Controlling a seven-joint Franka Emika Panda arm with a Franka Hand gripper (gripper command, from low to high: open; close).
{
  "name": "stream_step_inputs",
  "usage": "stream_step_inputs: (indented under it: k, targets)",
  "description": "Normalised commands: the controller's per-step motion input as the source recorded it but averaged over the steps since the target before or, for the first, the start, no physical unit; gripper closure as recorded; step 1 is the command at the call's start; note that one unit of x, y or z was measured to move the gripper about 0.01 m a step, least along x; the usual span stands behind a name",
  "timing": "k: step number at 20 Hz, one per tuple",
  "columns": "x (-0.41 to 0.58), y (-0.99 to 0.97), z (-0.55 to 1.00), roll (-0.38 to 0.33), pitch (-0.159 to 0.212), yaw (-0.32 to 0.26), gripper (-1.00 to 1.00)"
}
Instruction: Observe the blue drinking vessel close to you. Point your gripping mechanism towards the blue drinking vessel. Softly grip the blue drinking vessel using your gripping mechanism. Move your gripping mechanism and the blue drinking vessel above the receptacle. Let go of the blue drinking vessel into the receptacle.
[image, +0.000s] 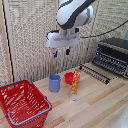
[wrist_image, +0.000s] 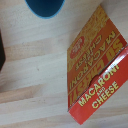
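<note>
Cup: plain blue cylinder, no handle, upright on the tabletop; stands below the hand, toward the exterior view's left.
Hand: high above, fingers spread, holding nothing.
Basket: red lattice plastic, just beside the cup.
Box: macaroni carton, glossy card.
Red bowl: touching-close behind the box.

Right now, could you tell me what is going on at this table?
The arm's pincer hangs open and empty in the air above the blue cup, which stands on the wooden table beside a small red cup and a macaroni and cheese box. The red basket sits apart, towards the exterior view's left. Nothing is gripped yet.
</note>
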Motion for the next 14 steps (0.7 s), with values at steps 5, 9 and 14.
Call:
stream_step_inputs:
  k: [5, 9, 14]
  targets:
    - [0.528, -0.21, -0.58, 0.017, 0.038, 0.005, -1.00]
    - [0.394, -0.18, -0.61, 0.005, 0.036, 0.012, -1.00]
    - [0.017, -0.08, -0.60, 0.000, 0.110, 0.000, -1.00]
